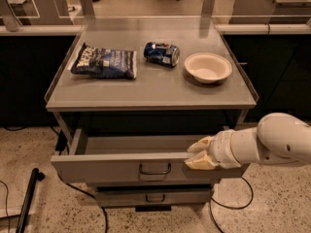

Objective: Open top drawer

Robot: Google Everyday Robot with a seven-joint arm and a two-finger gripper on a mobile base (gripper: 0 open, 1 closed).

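So the top drawer (121, 166) is already partly out from under the tabletop (160, 86), tray showing and nothing in it that I can see. The end effector (197, 154) sits at the front panel's upper lip, well right of the little loop handle (155, 169), and it looks clamped over that lip, one finger inside the tray and one on the face.

My worry is that off-centre hold. Pulling from the right side could skew the drawer on its runners and jam it, or the grip could just slide off the thin lip (smooth metal, not much to bite). A hard yank might also rock the whole cart; the can (162, 53) is lying on its side up top, so I'd bet it rolls first; the bowl (208, 67) and chip bag (104, 62) seem safer. If it keeps coming out, the drawer could hit its stop or tip down at the front.
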